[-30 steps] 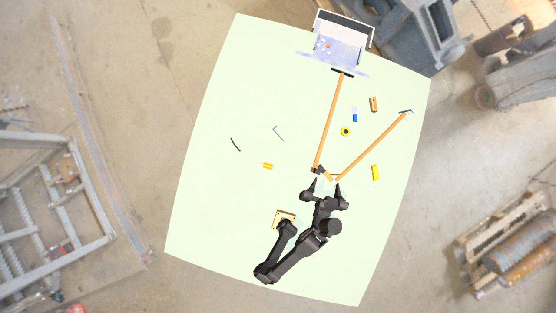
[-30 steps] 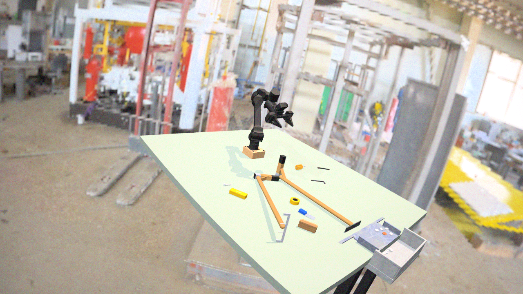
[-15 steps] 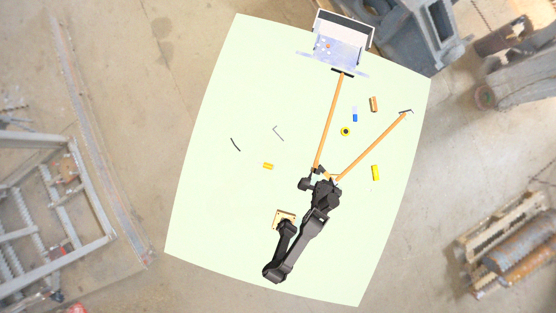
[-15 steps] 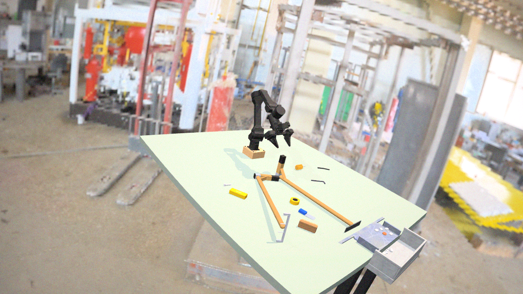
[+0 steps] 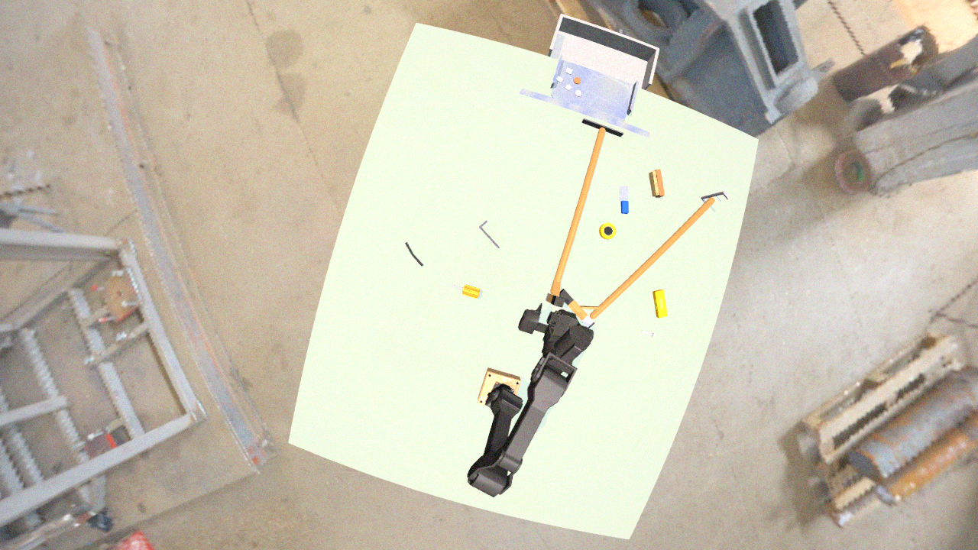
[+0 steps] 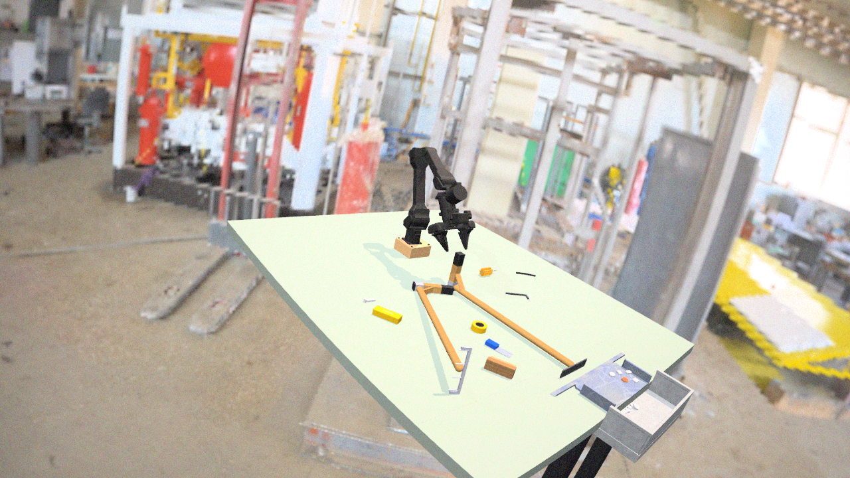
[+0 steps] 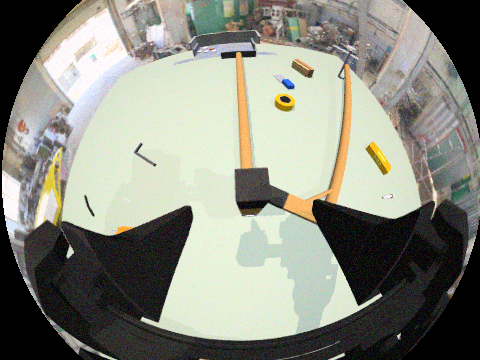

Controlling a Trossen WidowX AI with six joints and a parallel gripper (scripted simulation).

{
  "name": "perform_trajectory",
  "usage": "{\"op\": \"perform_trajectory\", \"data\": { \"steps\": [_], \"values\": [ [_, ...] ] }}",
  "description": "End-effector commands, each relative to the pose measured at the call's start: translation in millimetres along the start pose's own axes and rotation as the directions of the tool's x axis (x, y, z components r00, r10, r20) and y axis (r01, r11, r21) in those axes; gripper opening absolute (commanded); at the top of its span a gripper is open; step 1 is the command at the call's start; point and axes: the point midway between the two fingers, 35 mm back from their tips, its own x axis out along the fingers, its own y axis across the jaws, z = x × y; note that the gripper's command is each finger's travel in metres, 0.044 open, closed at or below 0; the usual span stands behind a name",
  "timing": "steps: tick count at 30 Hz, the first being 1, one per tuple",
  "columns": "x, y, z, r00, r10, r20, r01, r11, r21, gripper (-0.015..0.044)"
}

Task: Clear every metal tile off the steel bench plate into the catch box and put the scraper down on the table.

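The long scraper [image 5: 578, 211] [image 6: 510, 324] [image 7: 242, 110] lies on the table with its black blade [image 5: 601, 127] [image 6: 572, 368] just short of the plate's near edge. Its black-topped grip post [image 6: 458, 258] [image 7: 252, 185] stands upright at the near end. My gripper [image 6: 457, 248] [image 7: 254, 210] is wide open and empty, pointing down above the post, which shows between its fingers in the wrist view. Several pale tiles [image 5: 578, 92] [image 6: 611, 374] and an orange disc [image 5: 577, 80] [image 6: 624, 380] lie on the steel plate [image 5: 601, 97] [image 6: 601, 387]. The catch box [image 5: 605, 58] [image 6: 623, 437] holds small pale pieces.
A rake-like tool [image 5: 652, 256] [image 6: 438, 326] [image 7: 345, 130] lies to the right, its black-ended grip on its side close to the scraper's post. Also there: yellow tape ring [image 5: 607, 231], blue-handled blade [image 5: 624, 206], brown block [image 5: 657, 183], yellow block [image 5: 659, 303], screwdriver [image 5: 471, 291], hex key [image 5: 489, 235].
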Motion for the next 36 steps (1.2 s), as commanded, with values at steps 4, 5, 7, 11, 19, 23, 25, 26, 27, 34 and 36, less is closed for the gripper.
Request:
{"op": "perform_trajectory", "data": {
  "steps": [4,5,7,11,19,23,25,26,27,34,36],
  "values": [
    [-28.0,-0.6,13.6,1.0,-0.002,0.025,0.002,1.0,-0.007,0.044],
    [-32.3,-0.5,14.9,1.0,-0.002,0.027,0.002,1.0,-0.008,0.044],
    [-37.9,-0.3,16.6,1.0,-0.001,0.029,0.001,1.0,-0.008,0.044],
    [-34.9,-0.3,14.4,1.0,-0.001,0.029,0.001,1.0,-0.008,0.044],
    [-14.6,-0.6,-0.2,1.0,-0.001,0.029,0.001,1.0,-0.008,0.044],
    [-6.7,-0.5,-6.7,1.0,-0.001,0.029,0.001,1.0,-0.008,0.044],
    [-6.1,-0.5,-6.9,1.0,-0.001,0.029,0.001,1.0,-0.008,0.044],
    [-5.6,-0.5,-6.8,1.0,-0.001,0.029,0.001,1.0,-0.008,0.044],
    [-4.8,-0.6,-6.7,1.0,-0.001,0.029,0.001,1.0,-0.008,0.044],
    [5.5,-1.2,-4.9,1.0,-0.001,0.03,0.001,1.0,-0.008,0.044],
    [8.8,-1.4,-4.4,1.0,-0.001,0.03,0.001,1.0,-0.008,0.044]
  ]
}}
